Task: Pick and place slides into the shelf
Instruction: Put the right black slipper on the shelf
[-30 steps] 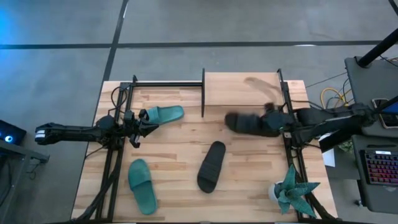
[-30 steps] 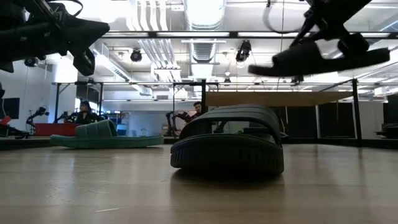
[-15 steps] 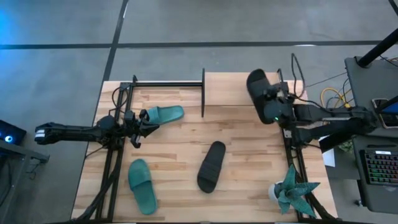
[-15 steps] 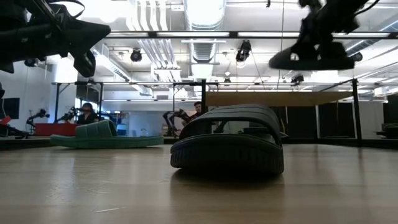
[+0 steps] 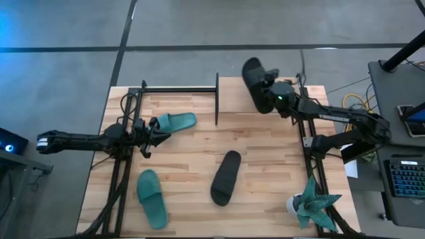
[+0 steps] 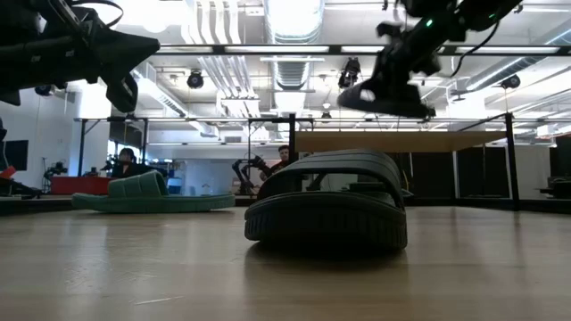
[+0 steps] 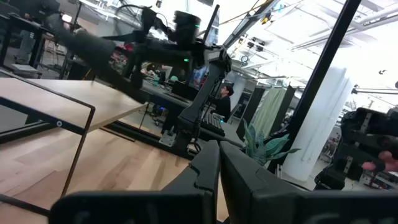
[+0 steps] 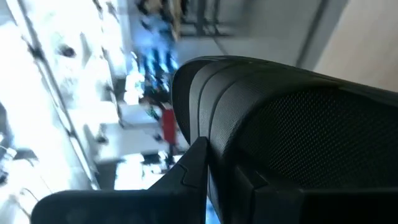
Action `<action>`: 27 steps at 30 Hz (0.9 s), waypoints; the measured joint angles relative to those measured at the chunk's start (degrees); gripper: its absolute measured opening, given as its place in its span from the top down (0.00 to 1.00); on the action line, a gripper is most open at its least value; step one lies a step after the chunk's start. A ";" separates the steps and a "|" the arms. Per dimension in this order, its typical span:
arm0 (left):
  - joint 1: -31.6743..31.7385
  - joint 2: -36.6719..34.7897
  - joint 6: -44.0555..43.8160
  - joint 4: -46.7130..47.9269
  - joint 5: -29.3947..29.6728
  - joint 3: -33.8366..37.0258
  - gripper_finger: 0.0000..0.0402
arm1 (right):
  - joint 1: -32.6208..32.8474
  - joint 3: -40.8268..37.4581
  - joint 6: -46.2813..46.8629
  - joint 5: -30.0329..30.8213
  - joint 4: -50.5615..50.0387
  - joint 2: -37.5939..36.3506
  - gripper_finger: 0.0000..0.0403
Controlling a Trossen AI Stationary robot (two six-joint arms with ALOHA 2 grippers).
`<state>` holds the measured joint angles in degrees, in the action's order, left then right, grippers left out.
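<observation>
Right tool (image 5: 271, 95) clamped on black slide (image 5: 254, 84) above shelf (image 5: 259, 106); slide looks light, rubbery, flexible, so grip at strap edge; left tool (image 5: 154, 128) together.

You have four slides in all: two black and two teal-green. One black slide (image 5: 255, 84) is up off the worktop over the shelf's plywood board, the other black slide (image 5: 226, 177) lies on the worktop (image 5: 192, 149). One teal-green slide (image 5: 174, 122) lies near the left arm, the second teal-green slide (image 5: 152, 198) lies closer to the front edge. You have one shelf (image 5: 265, 116), with one black frame. One teal spiky plant (image 5: 311, 203) stands at the right front corner. Two arms reach in, so two tools: the left tool (image 5: 154, 131) and the right tool (image 5: 271, 93).
</observation>
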<state>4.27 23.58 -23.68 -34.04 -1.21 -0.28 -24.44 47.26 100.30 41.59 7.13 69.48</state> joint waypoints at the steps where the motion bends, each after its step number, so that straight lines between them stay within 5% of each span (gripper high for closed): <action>1: 0.00 0.02 0.00 0.00 0.00 0.00 1.00 | -0.71 0.47 0.60 -1.60 -0.37 1.49 0.93; 15: -0.02 -0.09 -3.13 0.01 -0.04 0.00 1.00 | -2.06 1.49 -2.51 -0.25 0.09 9.10 0.92; 27: -0.02 0.02 -2.97 0.02 -0.04 -0.02 1.00 | -2.47 1.14 -10.59 -1.49 -5.30 5.89 0.59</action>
<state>4.25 23.59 -26.65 -34.02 -1.26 -0.30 -26.92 48.40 89.71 40.10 1.83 75.37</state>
